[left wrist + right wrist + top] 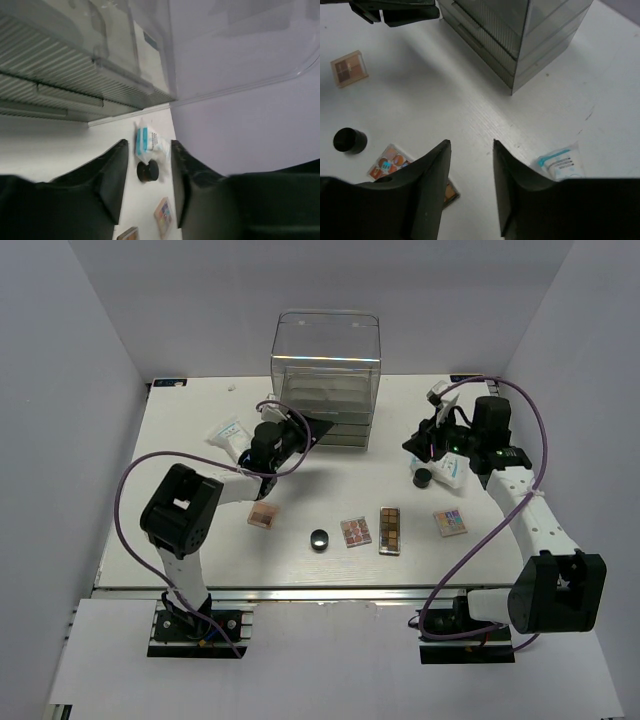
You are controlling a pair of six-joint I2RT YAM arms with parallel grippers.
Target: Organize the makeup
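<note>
Brown palette (pixel 263 515), round black pot (pixel 319 538), pink palette (pixel 356 531), long palette (pixel 390 530) and multicoloured palette (pixel 450 522) are lying in a row toward the table's (pixel 180 540) 6 o'clock edge. I am holding left gripper (pixel 148 150) and right gripper (pixel 470 145) part-open, both empty.

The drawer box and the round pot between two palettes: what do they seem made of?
The drawer box looks like clear, glossy plastic, perhaps acrylic: it is transparent with bright edges. The round pot looks black and shiny, likely plastic or glass; I cannot tell which.
</note>
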